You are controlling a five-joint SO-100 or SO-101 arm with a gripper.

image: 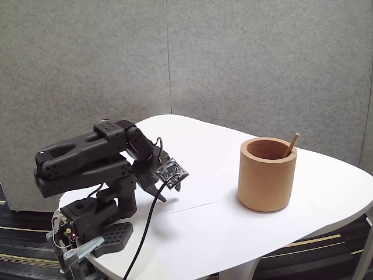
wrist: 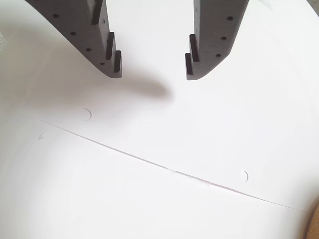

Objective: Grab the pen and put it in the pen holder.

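Observation:
The tan-brown pen holder (image: 267, 174) stands upright on the right half of the white table (image: 198, 227). The pen (image: 291, 144), a thin light-brown stick, leans inside it against the right rim, its tip poking above the edge. The black arm is folded low at the table's left end, well apart from the cup. Its gripper (image: 163, 189) points down at the tabletop. In the wrist view the gripper (wrist: 153, 73) is open, two dark fingers (wrist: 102, 45) apart with nothing between them, just above bare white table.
A black cable (image: 143, 233) runs from the wrist down past the table's front edge. A thin seam (wrist: 169, 170) crosses the tabletop under the gripper. Grey fabric partitions (image: 233, 64) stand behind the table. A sliver of the cup's brown shows at the wrist view's lower right corner.

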